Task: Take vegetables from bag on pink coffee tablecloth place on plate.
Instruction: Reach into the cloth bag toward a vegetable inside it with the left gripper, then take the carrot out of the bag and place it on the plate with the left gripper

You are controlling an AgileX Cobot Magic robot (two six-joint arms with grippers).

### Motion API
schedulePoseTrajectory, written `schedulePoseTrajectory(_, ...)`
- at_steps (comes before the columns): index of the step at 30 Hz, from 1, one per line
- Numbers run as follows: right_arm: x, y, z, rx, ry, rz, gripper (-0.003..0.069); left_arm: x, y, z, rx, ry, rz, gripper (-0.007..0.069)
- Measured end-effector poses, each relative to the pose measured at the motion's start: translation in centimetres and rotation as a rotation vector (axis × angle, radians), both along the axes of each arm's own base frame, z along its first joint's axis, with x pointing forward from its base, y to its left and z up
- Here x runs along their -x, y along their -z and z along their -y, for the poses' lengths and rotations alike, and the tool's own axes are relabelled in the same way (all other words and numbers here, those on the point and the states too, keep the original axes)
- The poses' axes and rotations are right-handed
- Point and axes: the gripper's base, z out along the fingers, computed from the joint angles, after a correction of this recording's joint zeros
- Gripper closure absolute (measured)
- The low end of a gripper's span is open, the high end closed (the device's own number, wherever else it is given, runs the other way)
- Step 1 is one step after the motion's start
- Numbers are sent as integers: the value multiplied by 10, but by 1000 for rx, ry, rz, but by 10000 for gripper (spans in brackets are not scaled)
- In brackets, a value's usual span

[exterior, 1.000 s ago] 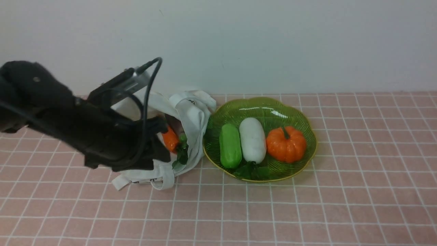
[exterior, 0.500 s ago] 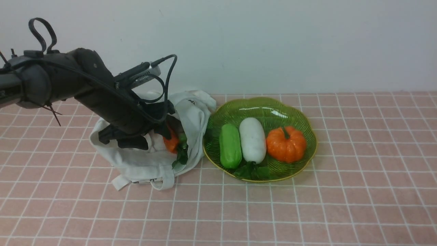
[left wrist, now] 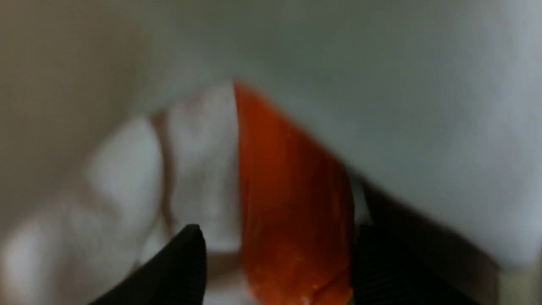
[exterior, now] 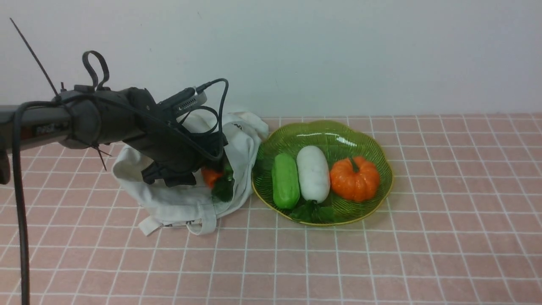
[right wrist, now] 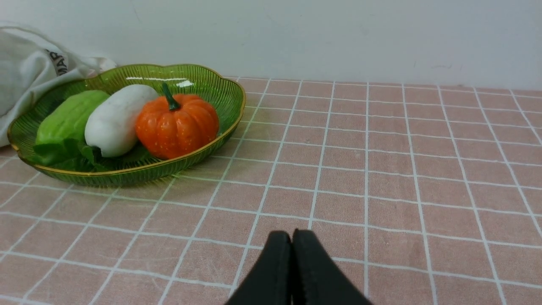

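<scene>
We see the pink coffee tablecloth [exterior: 381, 262] covering the whole table up to the pale wall. On its far left lies the bag [exterior: 178, 203], slumped, with its mouth turned up and to the near side and one strap trailing toward the near side. The left arm [exterior: 97, 120] reaches in from the left and goes down into the bag's mouth. Just right of the bag, touching its cloth, sits the plate [exterior: 330, 131]. It holds three vegetables side by side: an orange pumpkin [exterior: 355, 178] on the right, a white one [exterior: 313, 173] in the middle and a green one [exterior: 285, 180] on the left, with dark leaves [exterior: 313, 212] at the near rim. A carrot [exterior: 210, 176] lies in the bag's mouth, its green leaves [exterior: 223, 190] pointing near.

In the left wrist view the left gripper [left wrist: 277, 231] is released. Its black fingers stand on either side of the carrot, and pale cloth shows between one finger and the carrot. In the right wrist view the right gripper [right wrist: 292, 262] is clenched on nothing, low over bare cloth, near and to the right of the plate.
</scene>
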Motion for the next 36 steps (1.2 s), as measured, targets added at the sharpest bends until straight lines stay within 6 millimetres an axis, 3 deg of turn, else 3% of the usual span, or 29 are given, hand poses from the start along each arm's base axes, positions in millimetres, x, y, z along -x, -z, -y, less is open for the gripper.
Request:
schedulePoseTrajectory(3, 0, 0, 0, -1, 0, 0, 673, -2, 11, 0, -7, -5, -9, 211)
schedulePoseTrajectory(8, 0, 0, 0, -1, 0, 0, 673, -3, 13, 0, -18, 16, -13, 304)
schedulePoseTrajectory(11, 0, 0, 0, -1, 0, 0, 673, 2, 9, -1, -65, 93, -32, 304)
schedulePoseTrajectory(14, 0, 0, 0, -2, 0, 0, 673, 12, -3, -3, -112, 172, -82, 304)
schedulePoseTrajectory(17, 0, 0, 0, -2, 0, 0, 673, 44, -48, -4, -193, 311, -191, 304)
schedulePoseTrajectory(22, 0, 0, 0, -2, 0, 0, 673, 68, -76, -1, -269, 399, -254, 304)
schedulePoseTrajectory(26, 0, 0, 0, -3, 0, 0, 673, 89, -95, 20, -333, 500, -266, 304)
schedulePoseTrajectory(30, 0, 0, 0, -3, 0, 0, 673, 107, -98, 80, -329, 646, -135, 304)
schedulePoseTrajectory(31, 0, 0, 0, -3, 0, 0, 673, 107, -97, 84, -326, 652, -131, 304)
schedulePoseTrajectory(32, 0, 0, 0, -3, 0, 0, 673, 107, -97, 106, -303, 675, -71, 304)
schedulePoseTrajectory(36, 0, 0, 0, -3, 0, 0, 673, 87, -89, 146, -245, 640, 65, 304)
